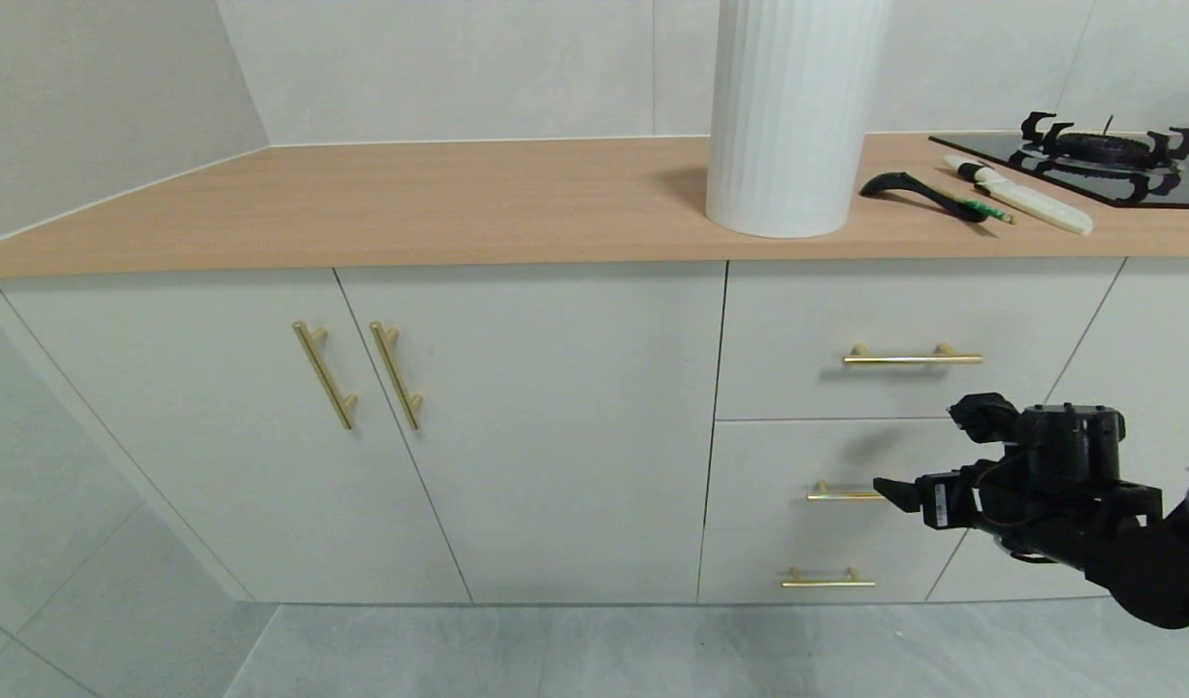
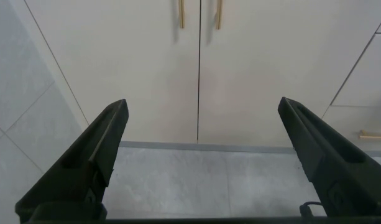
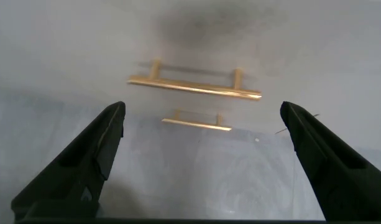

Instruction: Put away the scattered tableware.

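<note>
The right gripper (image 3: 202, 109) is wide open. Its two dark fingers (image 3: 94, 158) stand far apart, one on each side. Past them is a pale drawer front (image 3: 66, 56) with a long gold handle (image 3: 194, 87). A second gold handle (image 3: 196, 122) sits farther off and looks smaller. A soft grey shadow (image 3: 202, 25) lies on the front near the long handle.

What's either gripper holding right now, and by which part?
Nothing. The left gripper and right gripper both have their jaws open and empty. The right one faces the middle drawer handle without gripping it.
</note>
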{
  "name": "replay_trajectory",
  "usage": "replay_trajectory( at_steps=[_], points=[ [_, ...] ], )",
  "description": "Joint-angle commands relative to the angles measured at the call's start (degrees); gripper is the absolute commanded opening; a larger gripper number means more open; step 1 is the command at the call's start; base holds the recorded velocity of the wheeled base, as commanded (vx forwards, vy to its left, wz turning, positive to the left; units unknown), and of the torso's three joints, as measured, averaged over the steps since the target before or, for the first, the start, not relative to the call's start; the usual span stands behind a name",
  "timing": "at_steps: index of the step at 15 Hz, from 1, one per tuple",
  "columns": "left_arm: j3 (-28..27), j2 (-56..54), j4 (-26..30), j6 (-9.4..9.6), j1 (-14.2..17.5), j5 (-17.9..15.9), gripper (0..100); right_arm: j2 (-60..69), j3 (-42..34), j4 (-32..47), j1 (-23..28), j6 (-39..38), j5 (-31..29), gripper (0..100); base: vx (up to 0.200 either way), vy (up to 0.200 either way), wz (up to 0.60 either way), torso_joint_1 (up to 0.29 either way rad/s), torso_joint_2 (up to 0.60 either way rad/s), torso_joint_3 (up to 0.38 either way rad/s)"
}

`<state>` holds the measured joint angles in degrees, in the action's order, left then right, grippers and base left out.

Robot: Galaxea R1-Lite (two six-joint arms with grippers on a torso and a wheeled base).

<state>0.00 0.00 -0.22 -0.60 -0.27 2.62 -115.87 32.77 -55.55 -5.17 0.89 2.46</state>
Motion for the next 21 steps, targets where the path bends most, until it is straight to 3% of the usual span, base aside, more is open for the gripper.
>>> replay_trajectory(
  at_steps=[1, 12, 17, 21],
  points=[
    [0.00, 0.00, -0.04, -0.02, 0.00, 0.02, 100, -5.33, 3.00, -0.43, -0.02, 0.25, 0.00, 100, 0.000, 0.000, 0.00, 0.000, 0.00, 0.000],
    [0.00, 0.00, -0.04, -0.02, 0.00, 0.02, 100, -14.03, 10.12, -1.49, 0.51, 0.25, -4.04, 100, 0.000, 0.000, 0.00, 0.000, 0.00, 0.000],
    [0.00, 0.00, -0.04, -0.02, 0.00, 0.02, 100, -20.27, 11.18, -11.42, 0.07, 0.43, -6.86, 100, 0.000, 0.000, 0.00, 0.000, 0.00, 0.000],
    [0.00, 0.00, -0.04, -0.02, 0.00, 0.02, 100, -22.29, 12.23, -11.86, -0.72, 0.34, -7.38, 100, 0.000, 0.000, 0.00, 0.000, 0.00, 0.000]
  ],
)
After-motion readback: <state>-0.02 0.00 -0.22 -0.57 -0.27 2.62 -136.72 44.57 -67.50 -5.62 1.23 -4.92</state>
